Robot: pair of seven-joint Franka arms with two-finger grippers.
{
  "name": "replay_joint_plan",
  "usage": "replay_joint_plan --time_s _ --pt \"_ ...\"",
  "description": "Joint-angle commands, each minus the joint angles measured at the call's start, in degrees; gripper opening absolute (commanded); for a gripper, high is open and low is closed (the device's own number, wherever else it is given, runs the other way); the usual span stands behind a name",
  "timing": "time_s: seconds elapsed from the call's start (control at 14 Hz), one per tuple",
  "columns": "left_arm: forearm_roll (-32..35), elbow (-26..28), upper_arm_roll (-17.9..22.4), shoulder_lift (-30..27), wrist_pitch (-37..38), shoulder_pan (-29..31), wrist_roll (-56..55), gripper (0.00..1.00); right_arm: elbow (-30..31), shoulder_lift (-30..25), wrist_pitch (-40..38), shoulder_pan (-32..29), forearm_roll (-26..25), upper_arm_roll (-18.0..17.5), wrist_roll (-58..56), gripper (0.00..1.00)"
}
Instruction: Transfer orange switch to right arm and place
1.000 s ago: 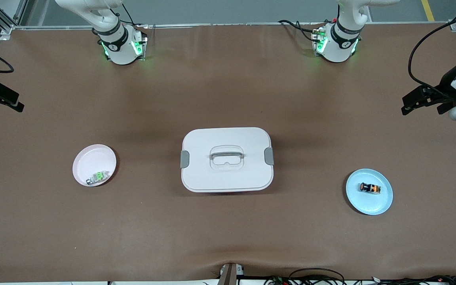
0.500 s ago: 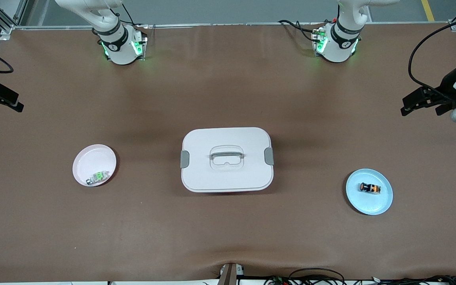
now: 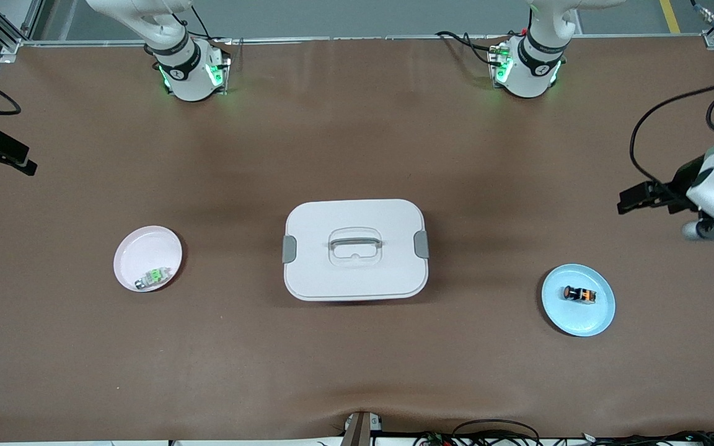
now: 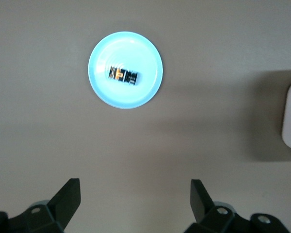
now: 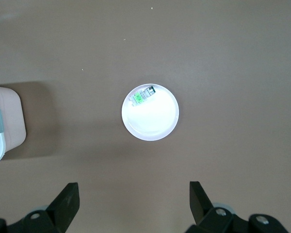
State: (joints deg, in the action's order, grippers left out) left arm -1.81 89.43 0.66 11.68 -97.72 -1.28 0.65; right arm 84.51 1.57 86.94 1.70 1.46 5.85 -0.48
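Observation:
The orange switch (image 3: 579, 294) lies on its side on a light blue plate (image 3: 571, 319) toward the left arm's end of the table. It also shows in the left wrist view as the switch (image 4: 122, 75) on that plate (image 4: 136, 97). My left gripper (image 3: 626, 203) hangs open and empty over bare table beside the plate; its own view shows the gripper (image 4: 135, 194) with wide-spread fingers (image 4: 70, 194). My right gripper (image 3: 28, 165) waits open and empty over the right arm's end of the table, and from its wrist the gripper (image 5: 134, 194) holds nothing.
A white lidded box (image 3: 313, 272) with grey latches stands at the table's middle. A pale pink plate (image 3: 146, 248) toward the right arm's end holds a small silver-and-green part (image 3: 151, 278). The right wrist view shows that plate (image 5: 153, 124) and the box's corner (image 5: 0, 121).
My left arm has swung over the table toward the blue plate, its gripper still open. The right arm, the switch and both plates have not moved.

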Motion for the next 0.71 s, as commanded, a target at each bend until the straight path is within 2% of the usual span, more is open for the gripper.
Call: replay_joint_plan --time_s 0.0,0.14,0.29,0.64 --pt "-0.39 -2.51 0.22 5.26 -2.98 0.32 1.72 1.00 1.19 -1.31 0.43 -0.21 -0.32 -0.22 0.31 1.00" --pt "0.40 -2.51 0.31 8.35 -5.54 0.58 1.64 1.00 1.27 -1.31 0.43 -0.21 -0.32 -0.22 0.31 1.00" --pt "4.08 -2.51 0.22 10.98 -7.65 0.67 1.72 1.00 1.28 -1.31 0.43 -0.21 -0.32 -0.13 0.31 1.00" --pt "4.36 -2.42 0.22 17.58 -17.05 1.55 1.72 1.00 1.19 -1.31 0.43 -0.21 -0.32 -0.22 0.39 1.00"
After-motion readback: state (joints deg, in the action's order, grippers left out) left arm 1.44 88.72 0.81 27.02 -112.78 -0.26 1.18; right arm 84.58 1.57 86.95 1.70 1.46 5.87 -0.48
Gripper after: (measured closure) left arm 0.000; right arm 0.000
